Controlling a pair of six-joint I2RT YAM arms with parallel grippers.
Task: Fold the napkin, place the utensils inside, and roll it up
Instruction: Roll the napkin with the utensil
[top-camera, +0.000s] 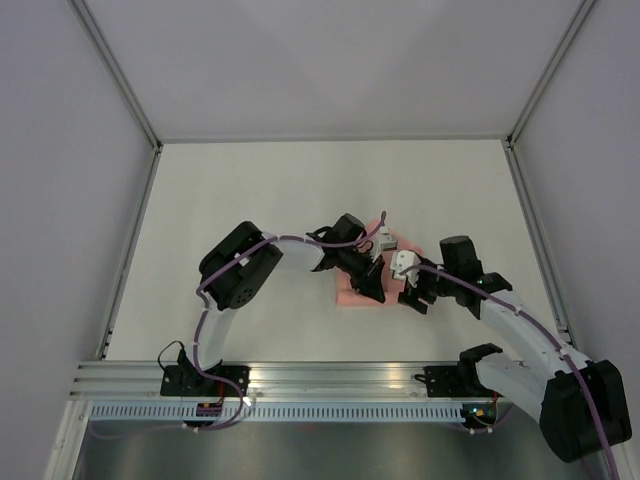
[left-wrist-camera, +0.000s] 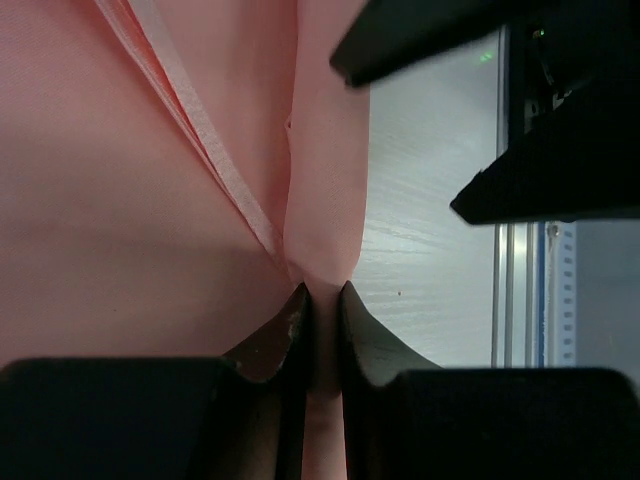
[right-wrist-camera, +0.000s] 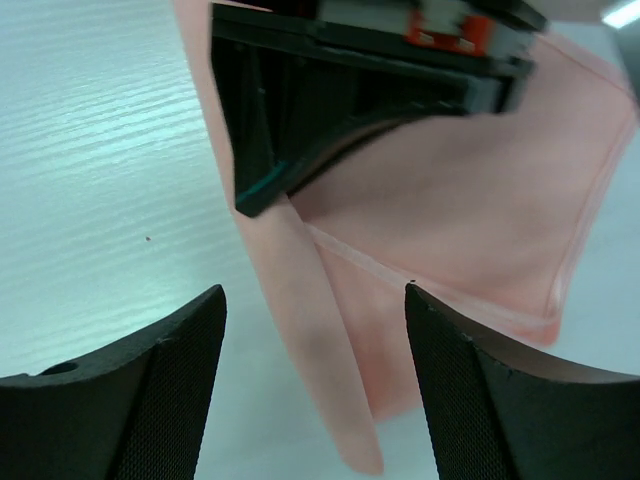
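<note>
The salmon-pink napkin (top-camera: 352, 292) lies folded small at the table's middle, mostly hidden under both arms. My left gripper (top-camera: 374, 290) is shut on a pinched fold of the napkin (left-wrist-camera: 322, 250), with cloth squeezed between its jaws. My right gripper (top-camera: 415, 298) is open just right of the napkin; in the right wrist view a rolled edge of the napkin (right-wrist-camera: 310, 330) lies between its spread fingers (right-wrist-camera: 180, 390), untouched, and the left gripper (right-wrist-camera: 300, 110) sits just ahead. No knife or other utensil shows in any view.
The white table (top-camera: 250, 190) is ringed by grey walls and metal posts. An aluminium rail (top-camera: 330, 378) runs along the near edge by the arm bases, and it also shows in the left wrist view (left-wrist-camera: 520, 290).
</note>
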